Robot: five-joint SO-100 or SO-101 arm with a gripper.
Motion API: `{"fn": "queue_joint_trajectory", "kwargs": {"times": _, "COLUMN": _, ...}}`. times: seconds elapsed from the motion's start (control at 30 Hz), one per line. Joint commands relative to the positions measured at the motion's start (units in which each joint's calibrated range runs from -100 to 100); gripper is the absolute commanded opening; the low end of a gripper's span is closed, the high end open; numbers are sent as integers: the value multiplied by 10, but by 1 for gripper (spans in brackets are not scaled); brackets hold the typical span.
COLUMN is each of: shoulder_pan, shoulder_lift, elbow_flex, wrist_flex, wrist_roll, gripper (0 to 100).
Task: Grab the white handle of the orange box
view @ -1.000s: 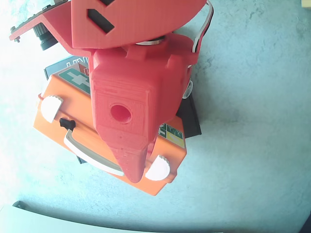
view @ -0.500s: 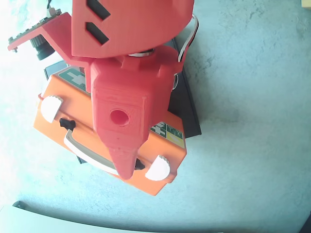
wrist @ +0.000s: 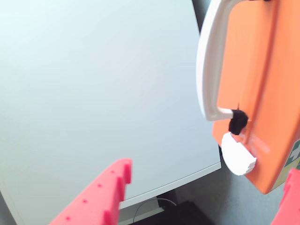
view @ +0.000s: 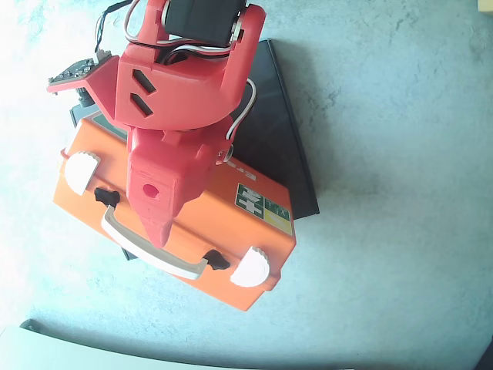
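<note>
The orange box [view: 231, 231] lies tilted on the table in the overhead view, its white handle [view: 146, 250] along the lower left side between two black mounts. My red gripper [view: 159, 235] hangs over the box, its tip just above the middle of the handle. In the wrist view the white handle [wrist: 206, 65] curves off the orange box [wrist: 258, 70] ahead of my gripper [wrist: 201, 197]. Its red fingers [wrist: 101, 197] stand wide apart, open, with nothing between them.
A flat black box [view: 285, 131] lies under the orange box and sticks out at the right. Round white latches [view: 81, 171] sit at both ends of the handle side. A pale strip [view: 77, 356] runs along the bottom edge of the overhead view.
The arm has dropped toward the box and looks smaller in the overhead view. Its tip moved up-left, uncovering the handle's right mount.
</note>
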Motion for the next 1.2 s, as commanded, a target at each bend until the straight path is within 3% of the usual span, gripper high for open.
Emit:
{"fn": "queue_joint_trajectory", "kwargs": {"times": 0.0, "shoulder_pan": -14, "shoulder_lift": 45, "elbow_flex": -62, "wrist_flex": 70, "wrist_roll": -14, "gripper": 41}}
{"fn": "queue_joint_trajectory", "kwargs": {"times": 0.2, "shoulder_pan": -15, "shoulder_lift": 103, "elbow_flex": -290, "wrist_flex": 318, "wrist_roll": -2, "gripper": 41}}
{"fn": "queue_joint_trajectory", "kwargs": {"times": 0.43, "shoulder_pan": -15, "shoulder_lift": 237, "elbow_flex": -643, "wrist_flex": 693, "wrist_roll": 29, "gripper": 41}}
{"fn": "queue_joint_trajectory", "kwargs": {"times": 0.67, "shoulder_pan": -16, "shoulder_lift": 325, "elbow_flex": -883, "wrist_flex": 961, "wrist_roll": 40, "gripper": 41}}
{"fn": "queue_joint_trajectory", "kwargs": {"times": 0.9, "shoulder_pan": -8, "shoulder_lift": 398, "elbow_flex": -1039, "wrist_flex": 1012, "wrist_roll": 61, "gripper": 41}}
{"fn": "queue_joint_trajectory", "kwargs": {"times": 1.17, "shoulder_pan": 15, "shoulder_lift": 452, "elbow_flex": -1074, "wrist_flex": 1012, "wrist_roll": 77, "gripper": 41}}
